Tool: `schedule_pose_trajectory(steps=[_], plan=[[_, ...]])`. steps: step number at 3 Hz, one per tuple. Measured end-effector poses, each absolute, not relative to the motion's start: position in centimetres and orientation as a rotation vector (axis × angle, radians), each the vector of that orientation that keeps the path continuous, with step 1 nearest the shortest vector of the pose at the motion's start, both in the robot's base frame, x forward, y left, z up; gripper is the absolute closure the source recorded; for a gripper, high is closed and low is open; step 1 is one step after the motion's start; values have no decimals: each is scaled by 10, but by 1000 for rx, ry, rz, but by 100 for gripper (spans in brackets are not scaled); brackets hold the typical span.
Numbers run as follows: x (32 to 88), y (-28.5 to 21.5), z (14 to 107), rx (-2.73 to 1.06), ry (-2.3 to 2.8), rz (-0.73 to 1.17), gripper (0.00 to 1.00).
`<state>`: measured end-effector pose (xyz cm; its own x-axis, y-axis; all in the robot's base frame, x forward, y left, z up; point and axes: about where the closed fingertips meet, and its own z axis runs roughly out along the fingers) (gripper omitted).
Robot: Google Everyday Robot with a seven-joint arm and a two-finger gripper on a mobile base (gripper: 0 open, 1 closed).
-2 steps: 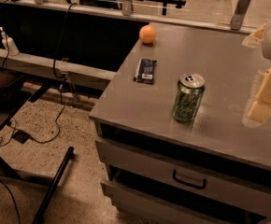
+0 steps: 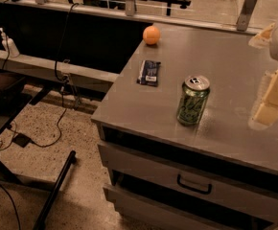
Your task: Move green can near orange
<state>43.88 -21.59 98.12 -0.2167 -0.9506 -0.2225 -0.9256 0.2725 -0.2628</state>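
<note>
The green can (image 2: 192, 101) stands upright near the front edge of the grey cabinet top (image 2: 225, 61); it is green with pale scribbles and a silver top. The orange (image 2: 151, 35) sits at the far left corner of the top, well apart from the can. My gripper (image 2: 267, 71) is at the right edge of the view, to the right of the can and not touching it. Its pale fingers (image 2: 272, 99) are spread open and hold nothing.
A flat dark blue snack wrapper (image 2: 149, 73) lies between the orange and the can, near the left edge. Drawers (image 2: 191, 183) sit below the top. On the left are a floor with cables (image 2: 43, 138), a black stand leg (image 2: 55, 190) and a low shelf with a bottle (image 2: 8, 43).
</note>
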Motion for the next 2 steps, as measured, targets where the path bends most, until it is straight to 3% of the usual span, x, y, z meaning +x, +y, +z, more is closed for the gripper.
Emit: schedule_pose_trajectory(steps=[2], plan=[[464,-198,965,-1687,2104,36,0]])
